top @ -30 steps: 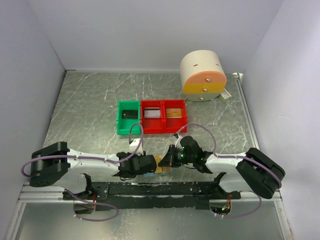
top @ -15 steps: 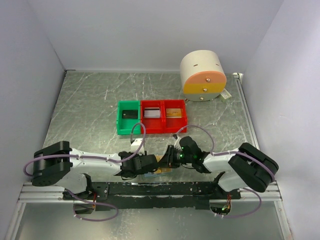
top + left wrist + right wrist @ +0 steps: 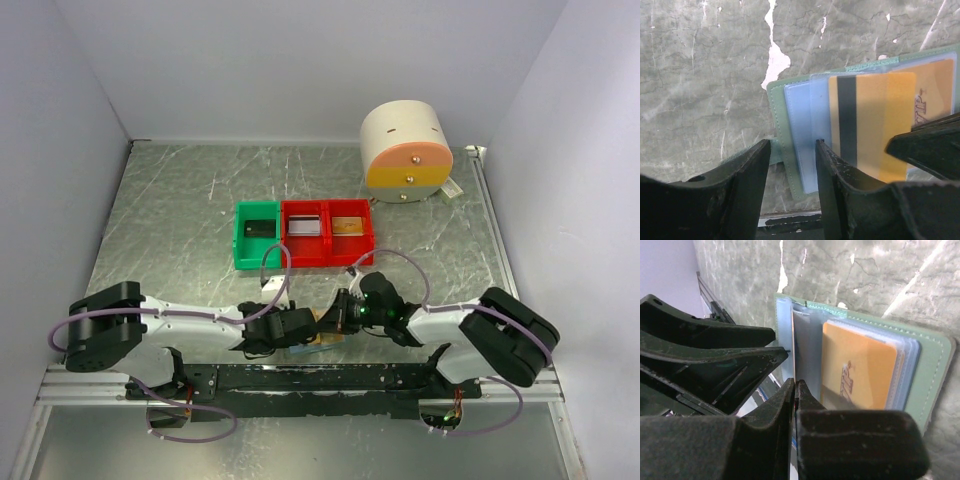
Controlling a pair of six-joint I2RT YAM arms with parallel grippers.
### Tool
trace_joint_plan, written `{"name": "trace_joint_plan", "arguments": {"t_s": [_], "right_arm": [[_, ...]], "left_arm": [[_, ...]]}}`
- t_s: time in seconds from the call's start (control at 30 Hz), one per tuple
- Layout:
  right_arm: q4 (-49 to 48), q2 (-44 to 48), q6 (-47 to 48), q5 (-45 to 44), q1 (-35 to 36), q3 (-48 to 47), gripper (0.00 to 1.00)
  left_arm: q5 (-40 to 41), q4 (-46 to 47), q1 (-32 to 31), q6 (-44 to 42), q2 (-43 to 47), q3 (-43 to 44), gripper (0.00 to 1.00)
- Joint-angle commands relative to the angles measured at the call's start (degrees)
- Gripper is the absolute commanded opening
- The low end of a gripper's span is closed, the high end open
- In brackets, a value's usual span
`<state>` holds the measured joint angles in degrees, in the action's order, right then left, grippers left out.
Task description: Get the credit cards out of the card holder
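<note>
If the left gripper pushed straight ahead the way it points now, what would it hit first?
Most likely the green-bordered, pale blue translucent plastic card holder: its edge lies right ahead of the left gripper, between its open jaws. Height above it is unclear.

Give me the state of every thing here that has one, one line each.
card holder: lying open on the table.
credit cards: orange, inside the holder's sleeves, not out.
left gripper: open, astride the holder's edge.
right gripper: shut, tips at a raised sleeve.
green bin: holds a dark card.
red bins: each holds a card.
drawer unit: drawers shut.
</note>
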<state>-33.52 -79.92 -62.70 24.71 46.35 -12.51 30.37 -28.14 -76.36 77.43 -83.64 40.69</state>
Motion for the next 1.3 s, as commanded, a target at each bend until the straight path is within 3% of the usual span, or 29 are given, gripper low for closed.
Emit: {"name": "trace_joint_plan", "arguments": {"t_s": [0.0,0.2,0.43,0.9,1.27], "right_arm": [[5.2,4.7,1.8,-3.6,-0.2,0.6,0.02],[7.1,7.2,2.0,-4.4,-0.3,1.1,0.02],[6.5,6.3,2.2,-3.8,-0.3,1.1,0.02],[5.3,6.1,2.0,-3.1,-0.3,1.7,0.02],[2.1,3.8,1.5,-1.2,-0.4,1.1,0.11]], "left_arm": [[-1.0,-2.9,-0.7,1.8,0.5,-1.1,0.54],[2.0,-10.9,-1.9,1.4,-3.6,8.2,0.55],[4.0,-11.6,-4.1,0.7,-7.1,16.2,0.57],[-3.0,13.3,-1.6,-4.2,-3.7,1.1,0.42],[-3.2,8.6,-1.4,-1.9,-5.0,1.3,0.35]]}}
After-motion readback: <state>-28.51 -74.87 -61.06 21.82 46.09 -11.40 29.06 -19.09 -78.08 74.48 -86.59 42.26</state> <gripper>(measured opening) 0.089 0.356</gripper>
